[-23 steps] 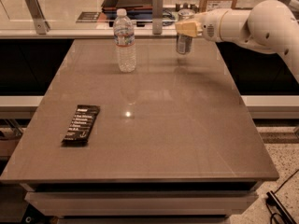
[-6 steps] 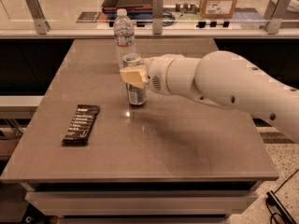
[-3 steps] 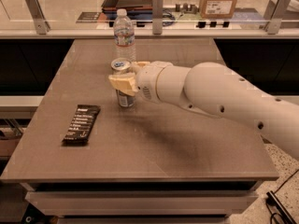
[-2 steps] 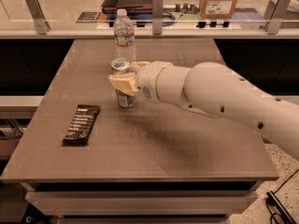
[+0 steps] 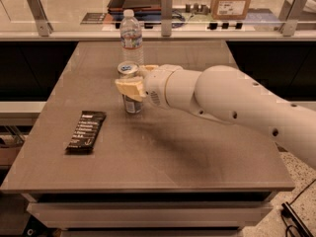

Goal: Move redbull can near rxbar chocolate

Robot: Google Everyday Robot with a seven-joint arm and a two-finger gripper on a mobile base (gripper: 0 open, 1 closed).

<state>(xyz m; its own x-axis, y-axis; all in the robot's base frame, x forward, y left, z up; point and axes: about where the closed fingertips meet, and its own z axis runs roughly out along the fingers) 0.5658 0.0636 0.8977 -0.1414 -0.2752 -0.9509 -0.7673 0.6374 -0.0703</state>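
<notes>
Operator: Status of the hand (image 5: 129, 89)?

Technician: Opening around the can (image 5: 132, 104). The fingers cross its upper half, and the shiny rim shows above them. The arm (image 5: 232, 102) enters from 4 o'clock.

Operator: Location of the can?

Technician: Upright, at about 11 o'clock from the centre of the table (image 5: 197, 152). The bottle (image 5: 131, 36) stands at 12 o'clock from the can, near it but apart. The snack bar (image 5: 87, 131) lies flat at 8 o'clock from the can, with bare table between them. It cannot be determined whether the can's base rests on the table or hangs just above it.

Operator: Handling properties?

Technician: By judgement, the wall is thin metal, smooth and easily dented under excess squeeze. The can is slim and tall, so it tips readily. Its weight depends on fill, which is unknown. A grip across the body at mid to upper height is suitable.

Operator: Remaining step?

Technician: Probably just letting go of the can. The can is already upright beside the snack bar, not on it. Release only with the base flat.
</notes>
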